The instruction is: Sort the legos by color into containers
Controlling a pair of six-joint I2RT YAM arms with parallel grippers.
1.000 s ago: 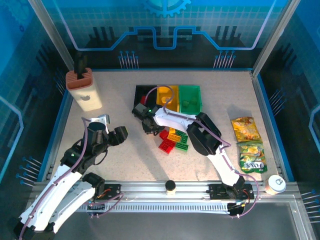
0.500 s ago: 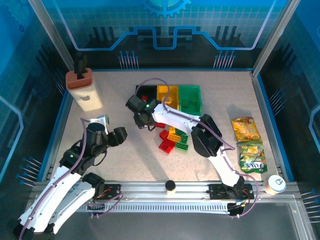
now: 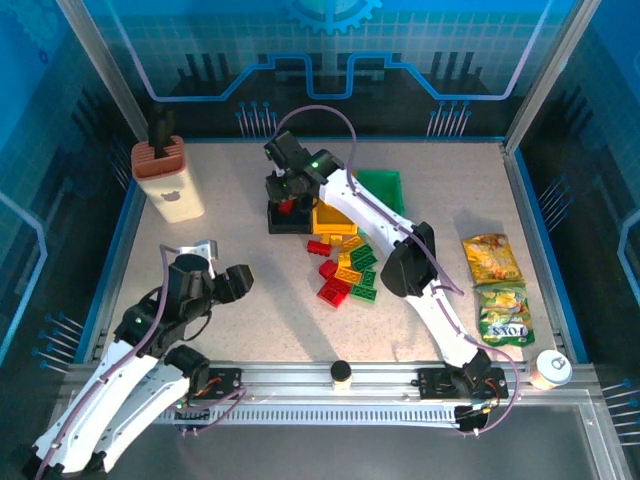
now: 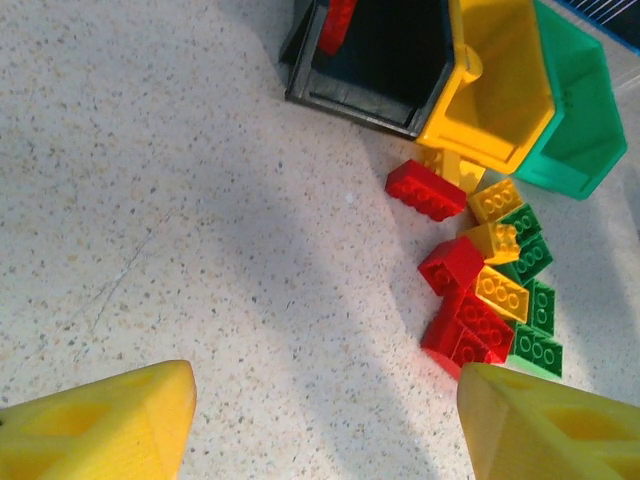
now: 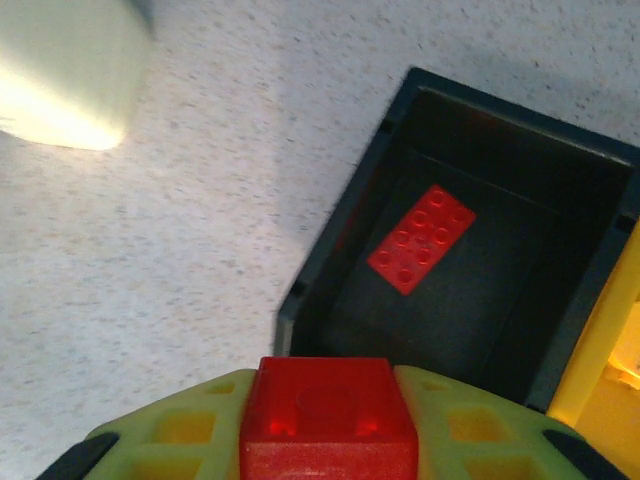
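The beige holder (image 3: 168,180) is standing at the far left corner of the desk (image 3: 225,215). Nearer, the left gripper (image 4: 325,405) is hovering over bare desk, well apart from the bins. Its yellow fingers (image 4: 100,425) are standing apart and are gripping nothing.

The three containers are sitting in a row at the far middle of the desk, side by side. The black bin (image 5: 340,235) is lying at the left end of the row. One flat red brick (image 5: 421,238) is lying on its floor. The right gripper (image 5: 330,445) is hanging at the near left edge of this bin. Its fingers are clamping a red lego (image 5: 328,405) between them.

The yellow bin (image 4: 500,90) is sitting just right of the black bin, and the green bin (image 4: 580,125) is touching its right side.

The remaining legos (image 3: 350,275) are lying in a loose pile on the desk, just near of the yellow bin. Red, yellow and green bricks are mixing there, several touching. One red brick (image 4: 425,190) is lying at the far left of the pile, close to the yellow bin.

Two snack packets (image 3: 492,260) are lying near the right edge of the desk, well apart from the pile.
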